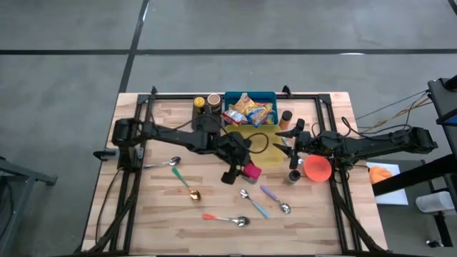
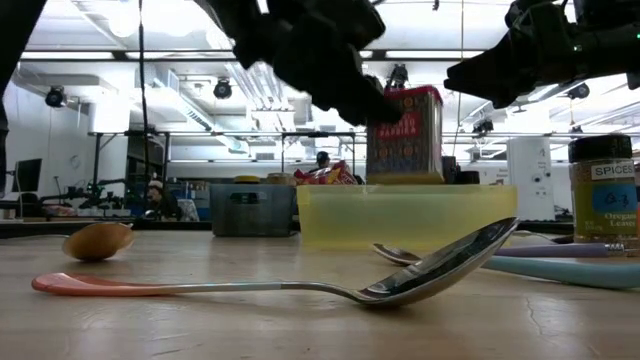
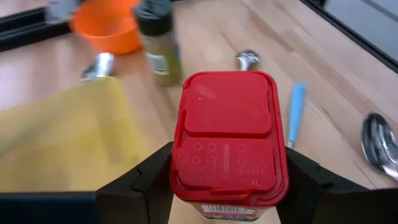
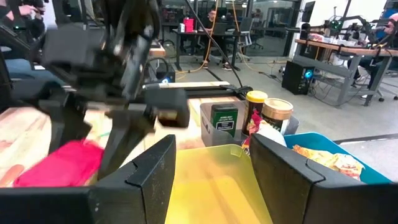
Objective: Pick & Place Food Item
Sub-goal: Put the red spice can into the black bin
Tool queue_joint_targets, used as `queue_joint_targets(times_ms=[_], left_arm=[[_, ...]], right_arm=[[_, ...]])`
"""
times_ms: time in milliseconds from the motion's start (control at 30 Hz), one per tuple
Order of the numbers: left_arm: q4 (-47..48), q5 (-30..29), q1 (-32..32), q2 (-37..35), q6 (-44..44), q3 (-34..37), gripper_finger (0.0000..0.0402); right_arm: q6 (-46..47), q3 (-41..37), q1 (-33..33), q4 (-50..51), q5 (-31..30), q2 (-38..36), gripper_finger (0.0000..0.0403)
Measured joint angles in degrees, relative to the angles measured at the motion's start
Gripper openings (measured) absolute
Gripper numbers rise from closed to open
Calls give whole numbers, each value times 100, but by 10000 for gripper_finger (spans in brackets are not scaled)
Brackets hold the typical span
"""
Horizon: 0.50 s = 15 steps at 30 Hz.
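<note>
A container with a red flip lid [image 3: 227, 134] and a colourful label [image 2: 405, 135] sits between the fingers of my left gripper [image 3: 227, 183], just near of the yellow tray [image 1: 260, 137]. In the high view the left gripper [image 1: 241, 170] reaches in from the table's left, shut on the container [image 1: 251, 171]. My right gripper [image 1: 288, 143] waits open at the yellow tray's right edge, level, with nothing between its fingers [image 4: 152, 171]; past them the wrist view shows the yellow tray [image 4: 211, 186]. My left gripper pinches the red-lidded container between its two fingers [image 3: 146, 183], one on each of two opposite sides at the lid end [image 3: 183, 183]. The fingers slant down at it from the table's left. The container is held upright in the air; its base shows just above the yellow tray's rim in the low view.
A blue bin [image 1: 271, 96] with snack packets stands at the far edge, with spice jars [image 1: 213, 101] beside it. An orange bowl [image 1: 318, 169] and a spice jar [image 1: 294, 176] sit under the right arm. Several spoons [image 1: 243, 221] lie on the near half.
</note>
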<state>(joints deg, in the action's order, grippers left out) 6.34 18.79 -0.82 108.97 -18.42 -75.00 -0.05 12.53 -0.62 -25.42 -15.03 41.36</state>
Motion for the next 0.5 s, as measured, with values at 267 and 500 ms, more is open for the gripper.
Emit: queue_joint_targets(times_ms=[267, 500], left_arm=[[650, -1050, 2, -680, 695, 0, 221], [1247, -2614, 2, -1195, 1813, 3, 205]], right_arm=[[0, 0, 1, 4, 0, 0, 203], [0, -2, 0, 60, 0, -2, 203]])
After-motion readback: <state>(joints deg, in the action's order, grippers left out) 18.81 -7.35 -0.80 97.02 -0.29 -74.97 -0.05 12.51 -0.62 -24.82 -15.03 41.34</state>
